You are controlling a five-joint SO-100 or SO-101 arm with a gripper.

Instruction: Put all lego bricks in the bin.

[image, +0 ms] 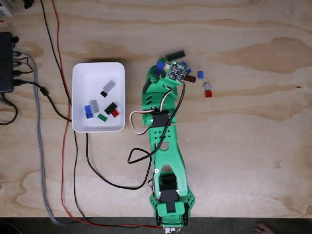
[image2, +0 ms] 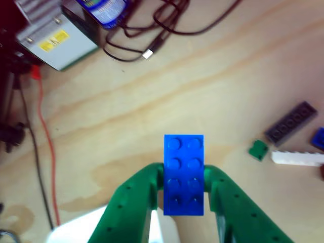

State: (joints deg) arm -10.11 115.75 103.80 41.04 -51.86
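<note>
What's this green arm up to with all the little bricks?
The green arm's gripper is clamped on a blue lego brick, holding it above the wooden table. It is tidying bricks into the white bin, which lies left of the arm in the fixed view and already holds several. Others are not yet collected: a dark grey plate, a small green piece and a white brick lie nearby on the table.

A hobby workbench, it seems: a bare plywood tabletop (image: 243, 146), loose cables (image: 63, 146) trailing along its left side, and a black electronics box (image: 6, 61) at the far left edge.
</note>
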